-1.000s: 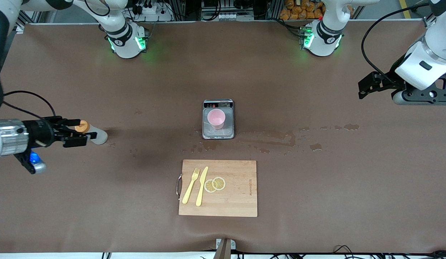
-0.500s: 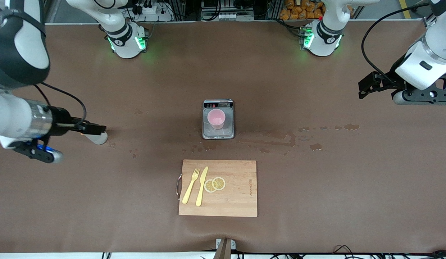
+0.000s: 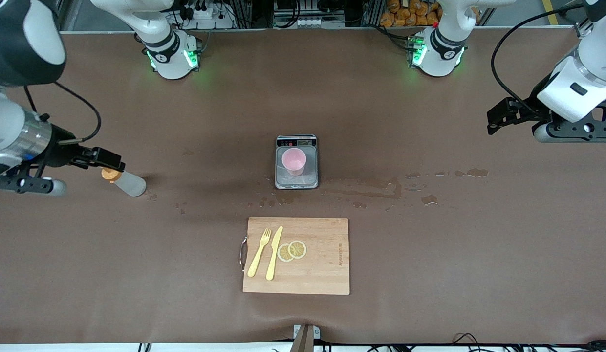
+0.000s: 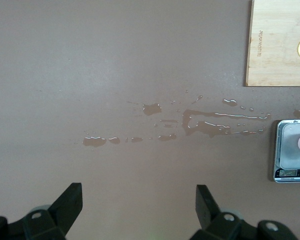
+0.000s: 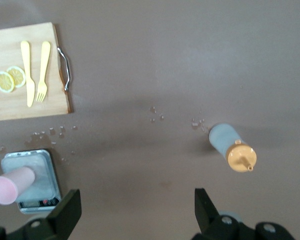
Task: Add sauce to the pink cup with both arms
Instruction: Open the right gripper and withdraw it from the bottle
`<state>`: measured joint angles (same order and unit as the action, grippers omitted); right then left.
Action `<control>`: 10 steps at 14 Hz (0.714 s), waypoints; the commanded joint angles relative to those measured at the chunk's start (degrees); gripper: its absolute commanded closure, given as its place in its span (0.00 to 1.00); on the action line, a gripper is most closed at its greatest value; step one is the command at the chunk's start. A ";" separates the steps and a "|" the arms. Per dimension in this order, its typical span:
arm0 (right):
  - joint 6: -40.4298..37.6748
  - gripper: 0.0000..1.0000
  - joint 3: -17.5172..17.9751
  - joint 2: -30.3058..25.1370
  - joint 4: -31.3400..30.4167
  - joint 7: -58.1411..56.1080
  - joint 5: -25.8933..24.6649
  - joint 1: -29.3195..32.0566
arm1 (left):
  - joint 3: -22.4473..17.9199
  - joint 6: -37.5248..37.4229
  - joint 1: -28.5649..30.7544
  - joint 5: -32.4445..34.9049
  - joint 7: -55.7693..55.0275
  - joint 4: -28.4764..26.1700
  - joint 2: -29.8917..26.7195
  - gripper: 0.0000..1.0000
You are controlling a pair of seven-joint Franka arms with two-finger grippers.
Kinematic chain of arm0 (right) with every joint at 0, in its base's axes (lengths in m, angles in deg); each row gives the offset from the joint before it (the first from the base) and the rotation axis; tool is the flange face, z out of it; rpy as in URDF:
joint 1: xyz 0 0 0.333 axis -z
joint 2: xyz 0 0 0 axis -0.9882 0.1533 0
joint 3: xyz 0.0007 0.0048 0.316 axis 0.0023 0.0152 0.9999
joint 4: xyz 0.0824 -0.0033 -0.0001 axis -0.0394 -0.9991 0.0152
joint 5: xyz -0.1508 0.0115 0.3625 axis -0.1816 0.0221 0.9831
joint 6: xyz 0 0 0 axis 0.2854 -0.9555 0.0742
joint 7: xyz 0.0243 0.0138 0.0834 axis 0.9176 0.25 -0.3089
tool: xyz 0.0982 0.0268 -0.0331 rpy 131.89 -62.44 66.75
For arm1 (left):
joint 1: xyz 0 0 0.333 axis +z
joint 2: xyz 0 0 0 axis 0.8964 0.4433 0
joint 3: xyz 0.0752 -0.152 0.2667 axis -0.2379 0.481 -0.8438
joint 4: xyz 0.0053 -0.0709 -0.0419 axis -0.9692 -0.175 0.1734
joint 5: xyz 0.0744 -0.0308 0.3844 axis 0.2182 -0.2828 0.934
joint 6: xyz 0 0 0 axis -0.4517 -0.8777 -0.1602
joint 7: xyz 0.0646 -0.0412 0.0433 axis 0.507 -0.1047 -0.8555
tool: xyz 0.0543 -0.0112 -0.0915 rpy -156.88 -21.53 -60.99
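Observation:
The sauce bottle (image 3: 128, 183), whitish with an orange nozzle cap (image 3: 111, 173), stands on the table toward the right arm's end. My right gripper (image 3: 109, 160) hovers high above and to the side of the cap, open and holding nothing. The right wrist view shows the sauce bottle (image 5: 224, 140) off to one side of my open right gripper (image 5: 135, 210), not between the fingers. The pink cup (image 3: 293, 161) stands on a small scale (image 3: 308, 182) mid-table; it also shows as the pink cup (image 5: 7, 185). My left gripper (image 3: 496, 120) waits open above the left arm's end, seen open as left gripper (image 4: 139, 205).
A wooden cutting board (image 3: 322, 274) lies nearer the front camera than the scale, with a yellow fork (image 3: 259, 252), knife (image 3: 273, 252) and lemon slices (image 3: 292, 250). Wet spill patches (image 3: 376, 188) spread from the scale toward the left arm's end.
My right gripper has drawn back from the sauce bottle and turned, now high above and to the side of its cap. The bottle stayed in place. The left arm has not moved.

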<state>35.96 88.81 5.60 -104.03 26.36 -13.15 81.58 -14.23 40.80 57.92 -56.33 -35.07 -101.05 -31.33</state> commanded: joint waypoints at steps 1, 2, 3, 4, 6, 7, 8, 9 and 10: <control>6.42 0.00 0.34 -9.11 -13.19 -2.65 -1.01 0.57 | 0.30 0.06 0.32 0.81 0.32 0.25 -0.33 0.00; 6.16 0.00 0.25 -8.85 -12.14 -4.66 -1.18 0.66 | 0.30 0.06 0.32 0.81 0.32 0.25 -0.33 0.00; 5.46 0.00 0.25 -8.06 -9.52 -6.42 -1.53 0.75 | 0.30 0.06 0.32 0.81 0.32 0.25 -0.33 0.00; 2.75 0.00 0.25 -6.93 -6.27 -6.87 -2.23 1.18 | 0.30 0.06 0.32 0.81 0.32 0.25 -0.33 0.00; -2.53 0.00 0.25 -3.41 0.32 -6.97 -3.11 1.80 | 0.30 0.06 0.32 0.89 0.32 0.25 -0.33 0.00; -2.98 0.00 0.25 -2.62 1.57 -6.97 -3.38 1.80 | 0.30 0.06 0.32 0.89 0.32 0.25 -0.33 0.00; -2.99 0.00 0.25 -2.61 1.67 -7.05 -4.51 1.54 | 0.30 0.06 0.32 0.89 0.32 0.25 -0.33 0.00; -2.99 0.00 0.34 -2.61 1.67 -7.14 -6.52 0.93 | 0.30 -0.03 0.32 0.89 0.32 0.25 -0.33 0.00; -2.99 0.00 0.43 -2.52 1.76 -7.14 -7.67 0.66 | 0.30 0.06 0.32 0.89 0.32 0.25 -0.33 0.00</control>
<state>34.15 88.71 1.38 -104.58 19.74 -17.82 82.67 -14.23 40.80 57.93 -56.33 -35.07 -101.05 -31.33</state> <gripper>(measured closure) 0.000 0.000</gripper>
